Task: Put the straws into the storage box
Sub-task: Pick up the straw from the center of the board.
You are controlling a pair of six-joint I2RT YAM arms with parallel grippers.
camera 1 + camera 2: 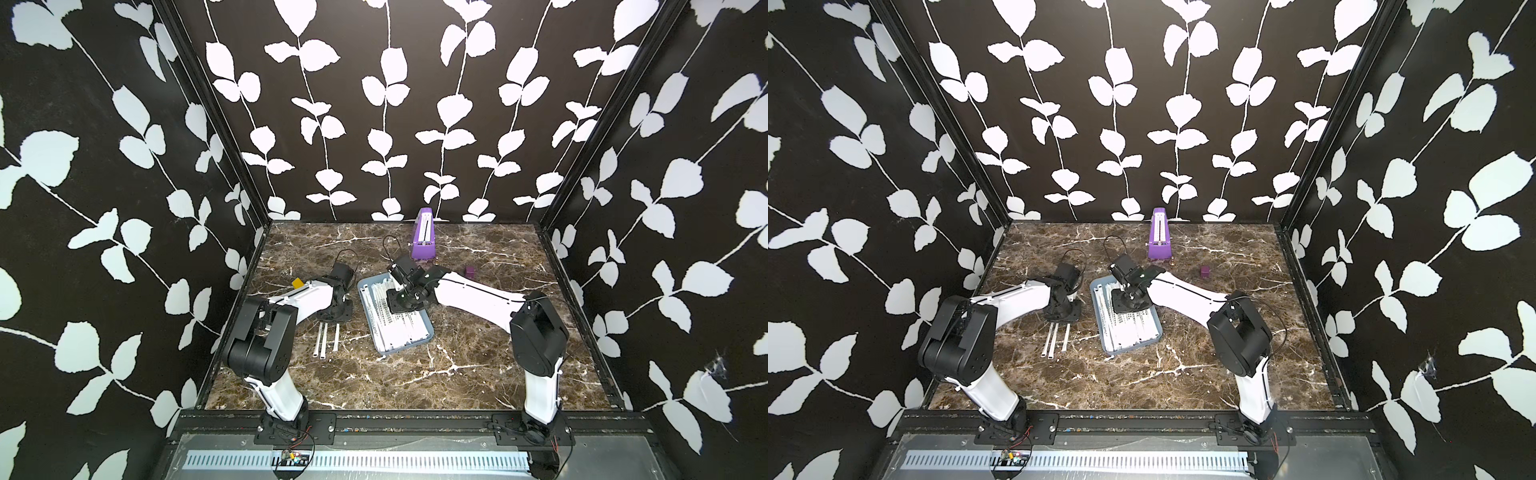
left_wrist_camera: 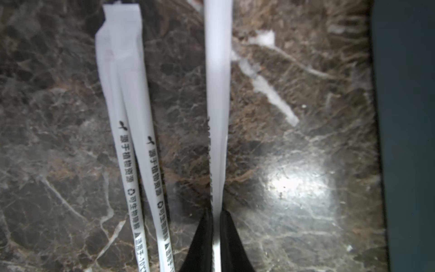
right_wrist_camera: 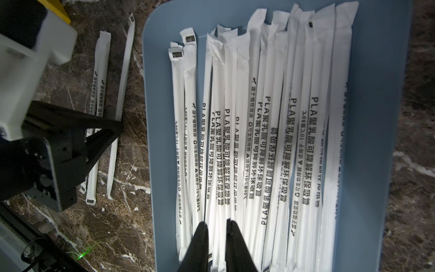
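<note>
Marble worktop (image 1: 415, 374): three straws (image 3: 103, 58) lie left of the storage box (image 3: 376, 141). On the one nearest it (image 2: 217, 94), the left gripper (image 2: 216, 219) has its jaws clamped. The next move calls for a lift, then a carry rightward over the rim. Above the boxed straws (image 3: 270, 117), the right gripper (image 3: 217, 226) hovers with its jaws narrowly apart. They pinch none.

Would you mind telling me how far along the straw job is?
Most straws already lie in the storage box. The left gripper is shut on one straw beside the box. Two more straws on the table are left.
</note>
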